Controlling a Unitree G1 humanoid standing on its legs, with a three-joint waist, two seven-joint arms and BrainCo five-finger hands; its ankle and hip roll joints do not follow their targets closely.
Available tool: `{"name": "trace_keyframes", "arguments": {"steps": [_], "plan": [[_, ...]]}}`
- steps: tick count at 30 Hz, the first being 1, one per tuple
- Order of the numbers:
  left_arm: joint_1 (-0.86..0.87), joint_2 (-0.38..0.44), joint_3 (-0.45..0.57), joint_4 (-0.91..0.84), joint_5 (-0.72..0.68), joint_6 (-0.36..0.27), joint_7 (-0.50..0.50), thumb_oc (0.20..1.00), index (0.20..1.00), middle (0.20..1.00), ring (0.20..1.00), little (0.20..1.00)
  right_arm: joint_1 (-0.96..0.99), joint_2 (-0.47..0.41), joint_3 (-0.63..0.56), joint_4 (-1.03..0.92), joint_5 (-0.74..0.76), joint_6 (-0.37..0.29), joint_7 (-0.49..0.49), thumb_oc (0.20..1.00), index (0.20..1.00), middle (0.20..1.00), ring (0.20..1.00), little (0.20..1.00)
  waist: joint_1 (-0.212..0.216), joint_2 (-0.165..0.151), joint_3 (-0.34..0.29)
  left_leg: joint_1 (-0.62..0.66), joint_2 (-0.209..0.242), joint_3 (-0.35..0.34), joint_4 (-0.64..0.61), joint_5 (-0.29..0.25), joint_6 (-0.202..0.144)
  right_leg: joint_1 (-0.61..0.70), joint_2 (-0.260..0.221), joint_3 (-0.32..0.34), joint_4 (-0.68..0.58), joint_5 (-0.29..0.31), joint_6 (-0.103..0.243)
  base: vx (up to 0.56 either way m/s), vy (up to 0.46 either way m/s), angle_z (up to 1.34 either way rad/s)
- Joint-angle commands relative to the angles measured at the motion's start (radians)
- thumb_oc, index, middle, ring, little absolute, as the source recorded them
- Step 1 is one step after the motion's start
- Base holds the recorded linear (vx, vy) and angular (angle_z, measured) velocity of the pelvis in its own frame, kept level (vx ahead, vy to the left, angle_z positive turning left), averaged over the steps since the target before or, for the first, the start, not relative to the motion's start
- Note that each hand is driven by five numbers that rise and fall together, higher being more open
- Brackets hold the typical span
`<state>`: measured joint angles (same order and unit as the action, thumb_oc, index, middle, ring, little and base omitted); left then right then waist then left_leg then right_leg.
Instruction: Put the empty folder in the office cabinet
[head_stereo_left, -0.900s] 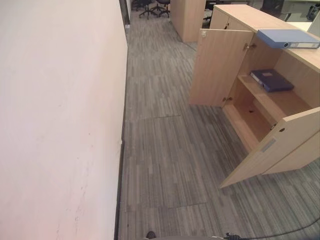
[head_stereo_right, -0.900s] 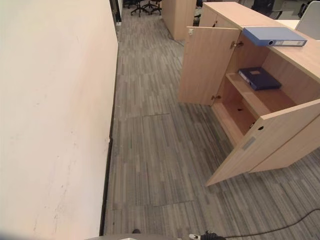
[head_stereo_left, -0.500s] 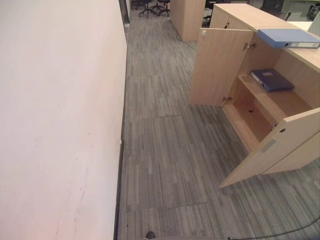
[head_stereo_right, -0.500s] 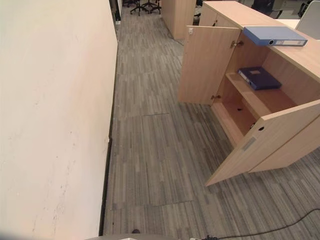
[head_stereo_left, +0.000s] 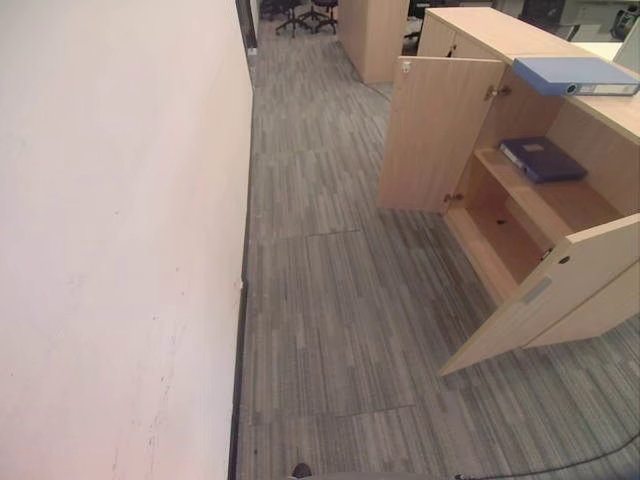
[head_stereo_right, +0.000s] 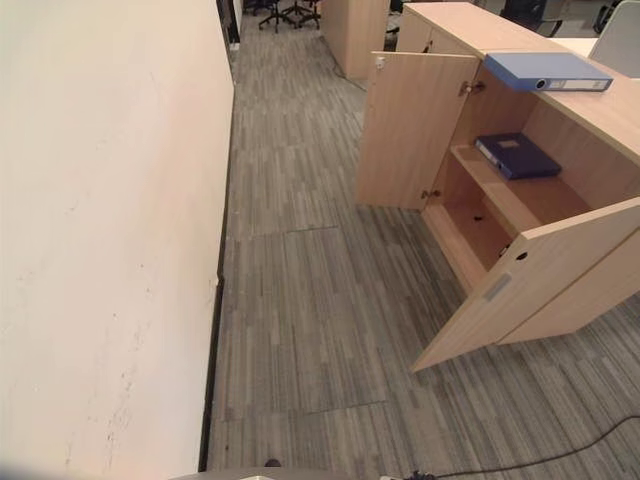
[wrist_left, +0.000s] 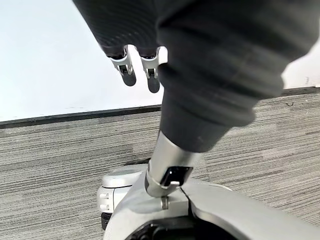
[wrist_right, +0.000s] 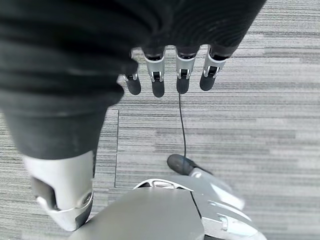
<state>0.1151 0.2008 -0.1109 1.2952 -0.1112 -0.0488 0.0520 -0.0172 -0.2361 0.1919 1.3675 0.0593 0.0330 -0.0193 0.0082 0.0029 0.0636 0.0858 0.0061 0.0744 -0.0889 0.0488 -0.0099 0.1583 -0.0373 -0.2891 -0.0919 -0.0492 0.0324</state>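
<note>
The wooden office cabinet (head_stereo_left: 572, 203) stands at the right with both doors swung open. A light blue folder (head_stereo_left: 575, 75) lies flat on its top. A dark blue folder (head_stereo_left: 543, 158) lies flat on the upper shelf inside, and the lower shelf (head_stereo_left: 505, 240) looks bare. My left hand (wrist_left: 128, 71) hangs over the carpet near the wall, fingers straight, holding nothing. My right hand (wrist_right: 158, 80) also hangs over the carpet with straight fingers and holds nothing. Both hands are well away from the cabinet.
A long white wall (head_stereo_left: 120, 240) runs down the left side. Grey carpet (head_stereo_left: 330, 300) lies between the wall and the cabinet. The far door (head_stereo_left: 435, 135) and the near door (head_stereo_left: 555, 295) jut into the aisle. Another wooden cabinet (head_stereo_left: 375, 35) and office chairs (head_stereo_left: 305, 12) stand at the back.
A small dark shape at the bottom edge of the eye views is still in sight. The cabinet and both folders have not moved.
</note>
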Motion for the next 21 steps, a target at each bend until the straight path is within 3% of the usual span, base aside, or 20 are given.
{"name": "trace_keyframes", "arguments": {"steps": [1,21], "plan": [[-0.061,-0.032,0.008,0.082,-0.011,-0.005,-0.022,1.000,1.000,1.000,1.000,1.000,-0.049,-0.013,0.026,0.045,0.014,-0.002,0.011,1.000,1.000,1.000,1.000,1.000,0.005,-0.017,-0.003,0.041,-0.001,0.014,0.002,-0.130,-0.028,-0.045,-0.053,-0.039,0.005,0.062,0.098,0.00,0.000,0.00],[-0.072,-0.028,-0.002,0.086,-0.001,0.001,-0.022,1.000,1.000,1.000,1.000,1.000,-0.044,-0.015,0.033,0.041,0.006,0.001,0.014,1.000,1.000,1.000,1.000,1.000,-0.001,-0.017,0.001,0.044,0.007,0.012,0.002,-0.132,-0.031,-0.042,-0.045,-0.041,0.005,0.053,0.092,0.00,-0.002,0.00]]}}
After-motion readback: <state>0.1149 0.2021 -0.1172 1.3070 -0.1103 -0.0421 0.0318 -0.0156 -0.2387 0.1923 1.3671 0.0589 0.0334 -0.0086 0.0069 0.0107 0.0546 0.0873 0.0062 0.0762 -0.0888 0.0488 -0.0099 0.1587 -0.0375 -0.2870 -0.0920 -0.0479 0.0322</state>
